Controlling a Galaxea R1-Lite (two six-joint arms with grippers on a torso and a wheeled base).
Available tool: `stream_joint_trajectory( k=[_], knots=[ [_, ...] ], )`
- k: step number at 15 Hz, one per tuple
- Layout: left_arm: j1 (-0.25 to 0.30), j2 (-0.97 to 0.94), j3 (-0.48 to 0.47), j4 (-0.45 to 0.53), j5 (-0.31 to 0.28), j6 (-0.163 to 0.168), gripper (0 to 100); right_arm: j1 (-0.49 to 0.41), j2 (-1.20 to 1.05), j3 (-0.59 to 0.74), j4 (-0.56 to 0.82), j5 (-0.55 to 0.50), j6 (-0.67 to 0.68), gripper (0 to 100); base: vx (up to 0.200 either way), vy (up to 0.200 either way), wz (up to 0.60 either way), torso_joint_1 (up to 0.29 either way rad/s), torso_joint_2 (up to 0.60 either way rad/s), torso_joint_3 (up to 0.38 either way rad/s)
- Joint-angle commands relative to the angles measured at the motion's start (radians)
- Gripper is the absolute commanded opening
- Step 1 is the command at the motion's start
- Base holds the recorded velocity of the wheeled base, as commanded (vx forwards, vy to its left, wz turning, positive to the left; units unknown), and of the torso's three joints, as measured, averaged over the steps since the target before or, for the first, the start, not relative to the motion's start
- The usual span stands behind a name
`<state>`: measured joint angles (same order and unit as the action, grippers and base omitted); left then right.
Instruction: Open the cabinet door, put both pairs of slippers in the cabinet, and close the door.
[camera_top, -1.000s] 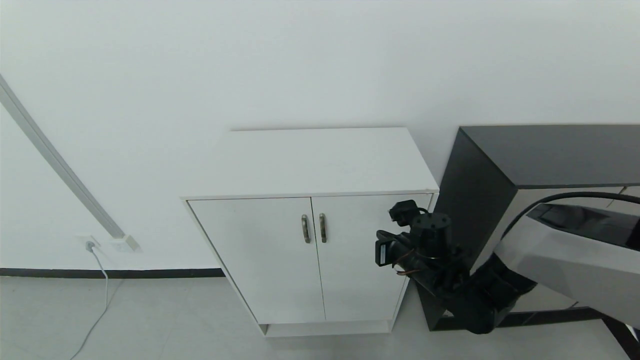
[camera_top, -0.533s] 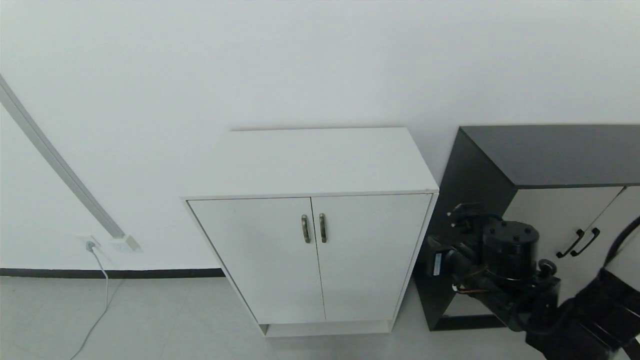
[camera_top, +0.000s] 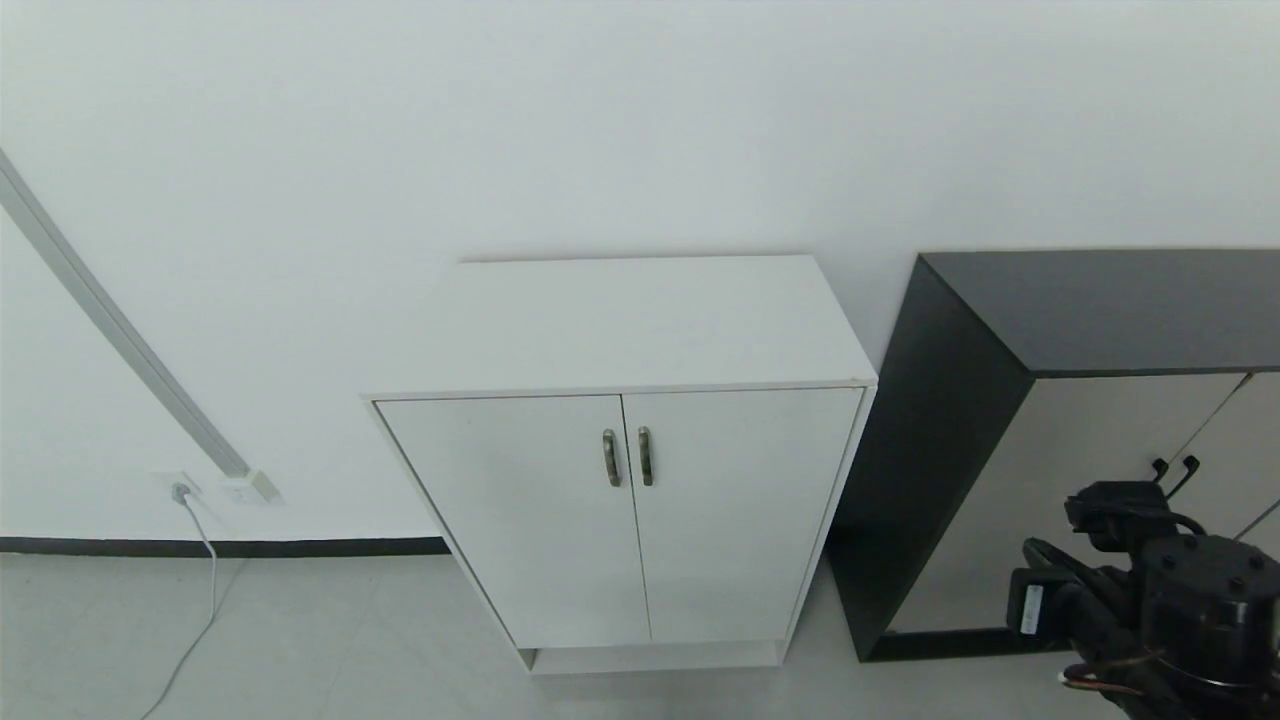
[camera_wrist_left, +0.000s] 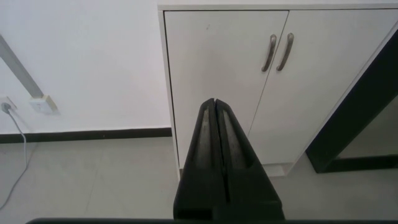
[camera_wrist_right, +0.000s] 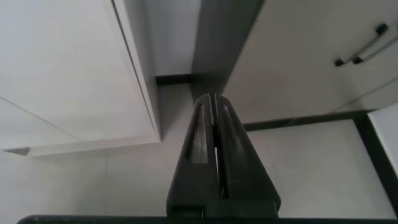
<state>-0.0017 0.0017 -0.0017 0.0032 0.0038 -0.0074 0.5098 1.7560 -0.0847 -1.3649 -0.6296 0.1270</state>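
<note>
- The white laminate two-door cabinet (camera_top: 620, 330) stands on the grey floor against the white wall, in the middle of my head view.
- Both of its doors (camera_top: 520, 510) are shut flush, so I cannot see inside.
- The two slim metal bar handles (camera_top: 610, 458) sit upright, side by side at the seam where the doors meet.
- My left gripper (camera_wrist_left: 214, 102) has its black fingers pressed together with nothing between them. It is held clear of the cabinet, pointing at the left door.
- My right gripper (camera_wrist_right: 214, 98) is likewise fully closed and empty. It hangs over the floor near the gap between the white cabinet and the black cabinet with pale doors (camera_top: 950, 400) just beside it.
- In the head view the right arm (camera_top: 1190, 600) is cut off by the lower right corner, and from there I cannot make out the fingers.
- That arm hides part of the black cabinet's dark handles (camera_top: 1172, 468).
- A white wall socket with a grey cable (camera_top: 180, 491) sits low on the wall, well to the left.
</note>
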Motion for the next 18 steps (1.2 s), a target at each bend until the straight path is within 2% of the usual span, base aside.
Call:
stream_joint_trajectory(
  k=[1, 2, 3, 4, 6, 9, 14, 16, 18],
  knots=[
    [0.0, 0.001, 0.0, 0.0, 0.001, 0.0, 0, -0.001, -0.124, 0.085, 0.012, -0.004, 0.002, 0, 0.0, 0.0, 0.0, 0.0, 0.0, 0.0],
    [0.0, 0.0, 0.0, 0.0, -0.001, 0.0, 0, -0.002, -0.145, 0.085, 0.027, -0.004, 0.003, 0, 0.0, 0.0, 0.0, 0.0, 0.0, 0.0],
    [0.0, 0.001, 0.0, 0.0, -0.001, 0.0, 0, -0.028, -0.236, 0.085, 0.133, -0.002, 0.0, 0, 0.0, 0.0, 0.0, 0.0, 0.0, 0.0],
    [0.0, 0.001, 0.0, 0.0, -0.001, 0.0, 0, -0.03, -0.271, 0.085, 0.181, -0.002, 0.0, 0, 0.0, 0.0, 0.0, 0.0, 0.0, 0.0],
    [0.0, 0.001, 0.0, 0.0, -0.001, 0.0, 0, -0.03, -0.467, 0.085, 0.406, 0.016, 0.0, 0, 0.0, 0.0, 0.0, 0.0, 0.0, 0.0],
    [0.0, 0.001, 0.0, 0.0, -0.001, 0.0, 0, -0.028, -0.662, 0.085, 0.675, 0.122, 0.006, 0, 0.0, 0.0, 0.0, 0.0, 0.0, 0.0],
    [0.0, 0.001, 0.0, 0.0, -0.001, 0.0, 0, -0.022, -0.883, 0.085, 0.937, 0.235, 0.008, 0, 0.0, 0.0, 0.0, 0.0, 0.0, 0.0],
    [0.0, 0.001, 0.0, 0.0, -0.001, 0.0, 0, 0.004, -1.047, 0.083, 1.135, 0.3, 0.006, 0, 0.0, 0.0, 0.0, 0.0, 0.0, 0.0],
    [0.0, 0.001, 0.0, 0.0, -0.001, 0.0, 0, 0.006, -1.155, 0.083, 1.247, 0.349, -0.001, 0, 0.0, 0.0, 0.0, 0.0, 0.0, 0.0]
  ],
)
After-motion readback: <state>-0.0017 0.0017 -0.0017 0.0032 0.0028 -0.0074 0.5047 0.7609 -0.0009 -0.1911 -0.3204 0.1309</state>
